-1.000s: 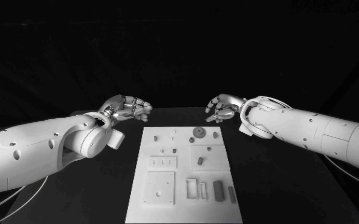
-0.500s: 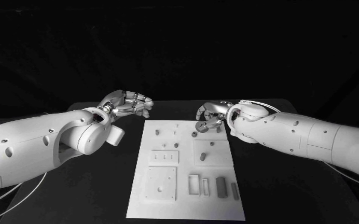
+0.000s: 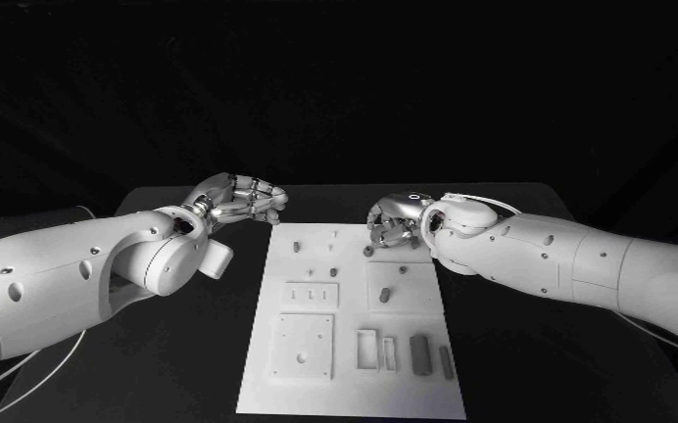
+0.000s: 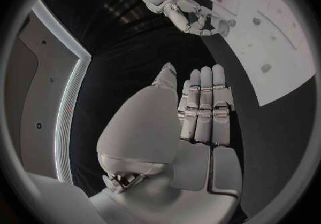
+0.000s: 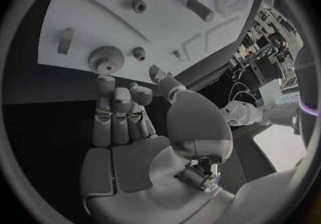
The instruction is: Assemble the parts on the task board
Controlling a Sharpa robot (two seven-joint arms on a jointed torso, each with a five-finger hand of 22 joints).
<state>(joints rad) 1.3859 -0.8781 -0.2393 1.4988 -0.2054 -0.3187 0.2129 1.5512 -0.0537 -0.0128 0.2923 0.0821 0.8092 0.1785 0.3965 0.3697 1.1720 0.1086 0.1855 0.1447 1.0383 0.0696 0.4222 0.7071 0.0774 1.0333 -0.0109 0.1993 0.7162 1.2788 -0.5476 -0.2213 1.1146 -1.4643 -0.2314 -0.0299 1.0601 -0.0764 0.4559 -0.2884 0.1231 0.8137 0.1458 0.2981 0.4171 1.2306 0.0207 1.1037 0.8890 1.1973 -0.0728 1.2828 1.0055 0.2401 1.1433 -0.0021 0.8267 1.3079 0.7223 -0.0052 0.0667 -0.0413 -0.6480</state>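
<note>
Gear (image 5: 104, 60) lies flat near the far edge of the task board (image 3: 354, 384), and the right hand (image 3: 390, 224) has slid in over that corner, fingers (image 5: 114, 107) released, just short of it. Left hand (image 3: 243, 199) stays off the board's far left corner above the bench (image 3: 169, 354), fingers curled, grasping nothing.

The right hand (image 3: 392, 224) hung over the far right corner of the task board (image 3: 354, 384), just above the gear (image 5: 106, 59), with a small peg (image 5: 138, 52) close beside its fingertips. The left hand (image 3: 243, 200) stood off the board's far left corner, over bare black table (image 3: 184, 364). Between the two hands the board's far edge lay open. The near half, with its low blocks (image 3: 419, 352) and recessed plates (image 3: 304, 347), had nothing above it.
</note>
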